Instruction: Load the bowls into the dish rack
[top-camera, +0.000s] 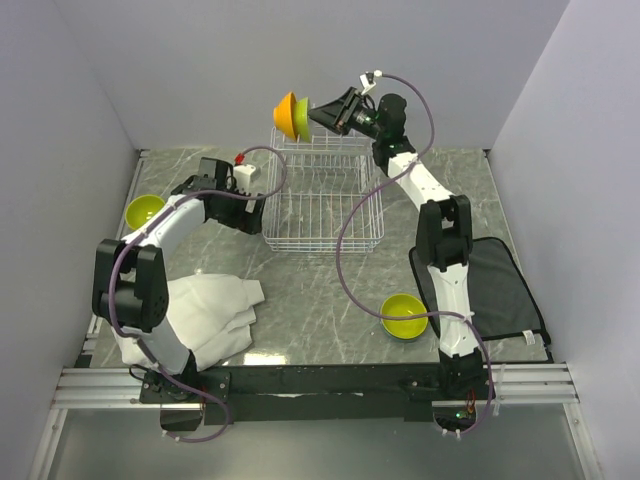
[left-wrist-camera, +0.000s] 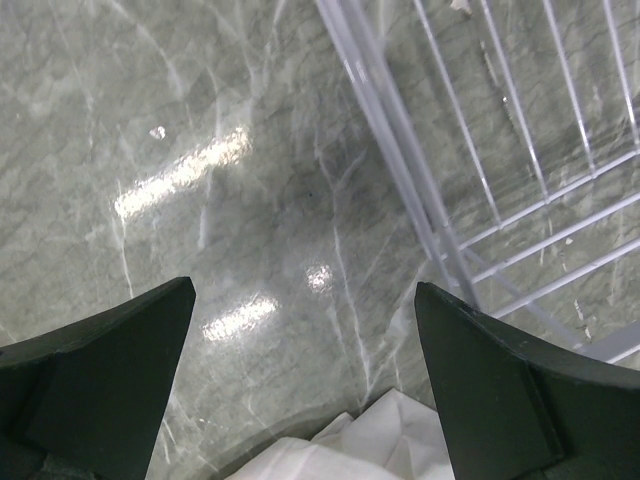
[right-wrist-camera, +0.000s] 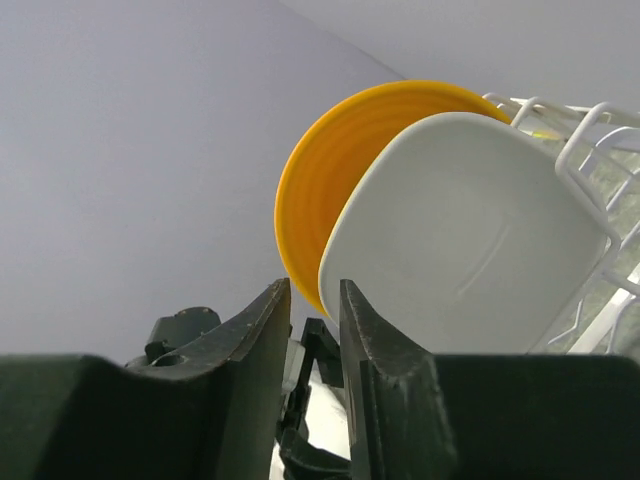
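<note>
The white wire dish rack (top-camera: 320, 200) stands mid-table. My right gripper (top-camera: 322, 115) is over its raised back tier, opening at the rims of two nested bowls on edge: an orange bowl (top-camera: 286, 114) and a lime bowl (top-camera: 303, 119) with a pale white inside. In the right wrist view the orange bowl (right-wrist-camera: 330, 170) sits behind the white-inside bowl (right-wrist-camera: 470, 240), next to the rack's prongs (right-wrist-camera: 590, 135), with my right gripper (right-wrist-camera: 310, 290) at their lower rims. My left gripper (top-camera: 240, 205) is open and empty over bare table by the rack's left edge (left-wrist-camera: 400, 170). Its jaws stand wide apart (left-wrist-camera: 305, 290).
A lime bowl (top-camera: 145, 210) sits at the far left table edge. Another lime bowl (top-camera: 405, 315) sits at the front right by the right arm's base. A crumpled white cloth (top-camera: 215, 310) lies front left and also shows in the left wrist view (left-wrist-camera: 390, 440). A black mat (top-camera: 500, 285) lies at the right.
</note>
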